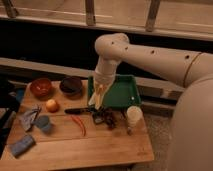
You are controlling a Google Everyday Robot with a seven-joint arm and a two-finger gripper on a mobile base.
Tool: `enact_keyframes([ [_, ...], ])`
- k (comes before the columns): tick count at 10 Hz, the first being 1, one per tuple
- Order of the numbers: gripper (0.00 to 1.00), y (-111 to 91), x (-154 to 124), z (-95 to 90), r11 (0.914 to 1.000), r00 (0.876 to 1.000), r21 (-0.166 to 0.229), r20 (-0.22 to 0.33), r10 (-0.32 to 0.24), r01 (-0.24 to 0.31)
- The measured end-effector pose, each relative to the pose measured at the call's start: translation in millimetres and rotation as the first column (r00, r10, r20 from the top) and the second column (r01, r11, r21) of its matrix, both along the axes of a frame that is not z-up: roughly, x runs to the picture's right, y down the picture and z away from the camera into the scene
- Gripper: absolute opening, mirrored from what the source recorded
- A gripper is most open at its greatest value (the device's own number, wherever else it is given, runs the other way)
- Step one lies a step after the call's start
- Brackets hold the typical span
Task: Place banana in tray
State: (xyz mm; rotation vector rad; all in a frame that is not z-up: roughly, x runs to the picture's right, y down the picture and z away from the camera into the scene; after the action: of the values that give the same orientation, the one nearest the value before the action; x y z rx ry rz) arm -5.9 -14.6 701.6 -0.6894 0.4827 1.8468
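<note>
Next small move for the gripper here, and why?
Probably shift the gripper a little toward the middle of the tray before lowering. It is shut on the banana, which hangs right at the tray's edge, not clearly inside the rim.

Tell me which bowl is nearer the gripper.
The darker bowl, right of the reddish bowl; the gripper holds the banana at the tray's left rim.
</note>
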Motion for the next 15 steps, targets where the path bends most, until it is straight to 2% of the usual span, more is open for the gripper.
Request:
enact_keyframes([
  [1,0.01,-19.7,5.9,9.3,0.9993,1.0,0.028,-0.008,0.025,-0.025],
  [2,0.01,-41.6,14.8,27.7,0.9959,0.998,0.063,-0.011,0.066,-0.065],
  [4,0.01,-60.8,19.3,58.9,0.9859,0.992,0.107,0.01,0.128,-0.128],
  [5,0.04,-61.8,15.9,81.0,0.982,0.988,0.109,0.041,0.15,-0.154],
  [6,0.04,-62.5,14.4,88.5,0.9802,0.986,0.111,0.055,0.159,-0.164],
  [10,0.04,-62.2,14.9,91.1,0.9796,0.985,0.111,0.059,0.161,-0.167],
  [12,0.04,-57.6,16.1,91.3,0.9825,0.987,0.102,0.051,0.151,-0.156],
  [13,0.04,-51.8,22.3,95.1,0.9814,0.985,0.09,0.042,0.166,-0.169],
  [15,0.04,-38.8,33.0,118.4,0.9741,0.975,0.055,0.036,0.217,-0.219],
])
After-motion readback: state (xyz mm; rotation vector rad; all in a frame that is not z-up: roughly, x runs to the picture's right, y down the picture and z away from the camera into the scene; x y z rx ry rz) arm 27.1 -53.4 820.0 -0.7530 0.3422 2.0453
